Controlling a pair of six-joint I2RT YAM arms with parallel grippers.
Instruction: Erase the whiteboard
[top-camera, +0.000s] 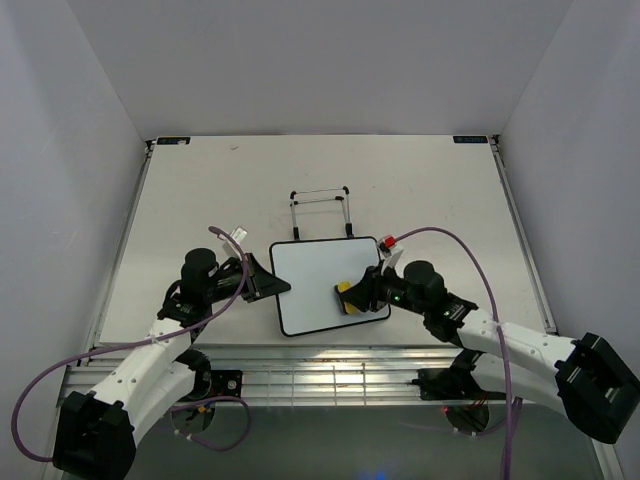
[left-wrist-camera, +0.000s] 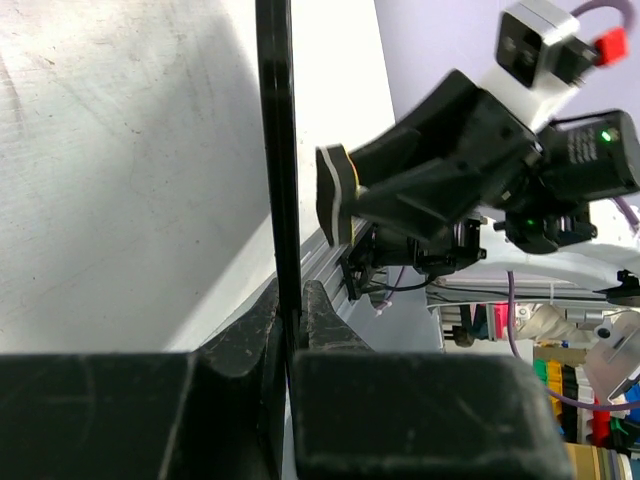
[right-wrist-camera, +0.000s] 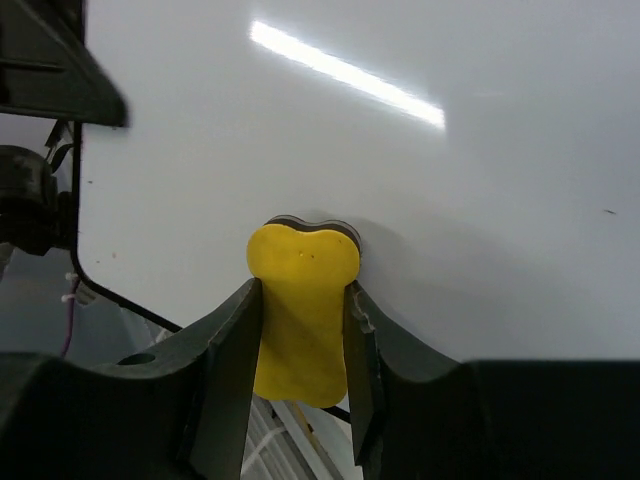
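Observation:
The whiteboard (top-camera: 315, 283) is a white board with a thin black frame, lying tilted in the middle of the table. My left gripper (top-camera: 272, 285) is shut on its left edge; in the left wrist view the black frame (left-wrist-camera: 277, 160) runs up from between my jaws. My right gripper (top-camera: 352, 297) is shut on the yellow sponge (top-camera: 344, 294) and presses its dark pad against the board near the right edge. In the right wrist view the sponge (right-wrist-camera: 300, 300) is squeezed between the fingers against the white surface (right-wrist-camera: 400, 180). The board looks blank.
A thin silver metal stand (top-camera: 320, 212) stands just behind the board. The table's metal front rail (top-camera: 330, 365) runs under both arms. White walls close in left, right and back.

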